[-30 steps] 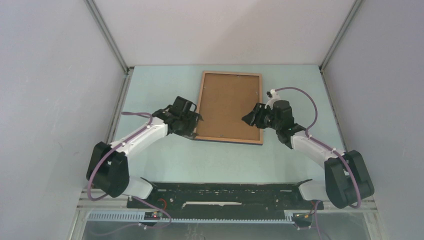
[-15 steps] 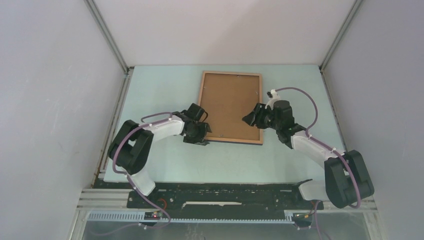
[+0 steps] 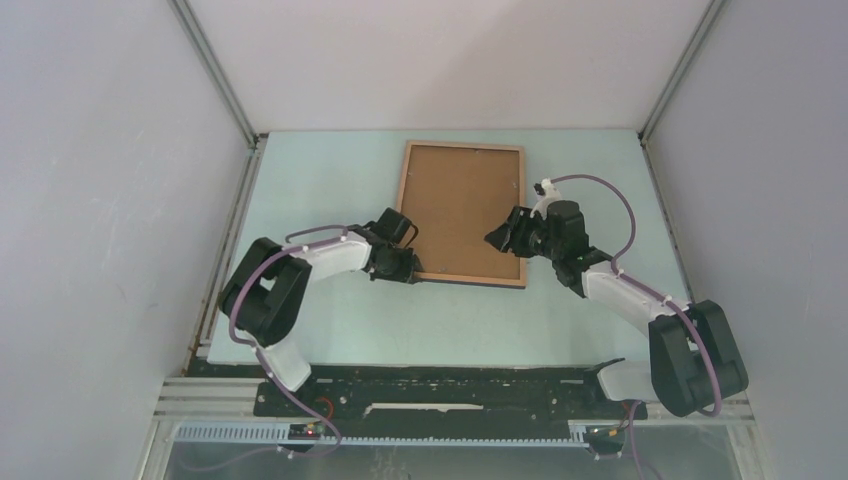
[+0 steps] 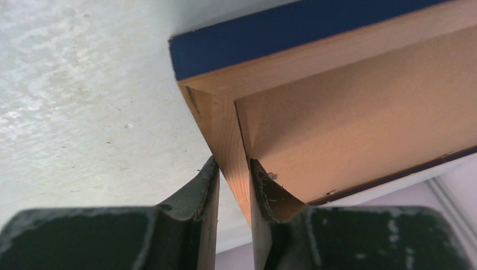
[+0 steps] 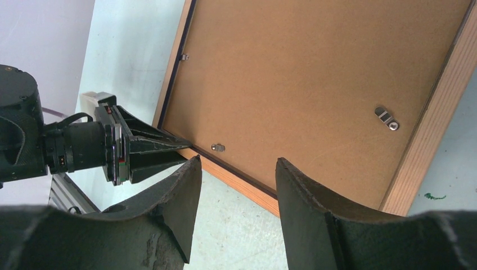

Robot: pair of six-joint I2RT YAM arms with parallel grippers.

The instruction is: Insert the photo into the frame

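Note:
The frame [image 3: 403, 200] lies back-up on the table, light wood rim up, navy face down. A plain brown backing board [image 3: 462, 210] fills it. The photo is not in view. My left gripper [image 3: 410, 272] is at the frame's near-left corner; in the left wrist view its jaws [image 4: 232, 166] are closed on the wood rim [image 4: 222, 118] beside the navy edge. My right gripper [image 3: 505, 238] is open and empty, hovering over the frame's near-right part; in its wrist view [image 5: 239, 163] it sits above the near rim [image 5: 439, 118] and board [image 5: 292, 73], with the left gripper [image 5: 163, 147] opposite.
Small metal retaining tabs [image 5: 387, 118] sit on the backing board along the rim. The pale green table [image 3: 320, 180] is boxed by white walls at the back and both sides. A black rail [image 3: 440, 390] runs along the near edge.
The left arm folded its elbow in and its gripper slid from the frame's left side to the near-left corner, closing onto the rim. The right arm has not moved.

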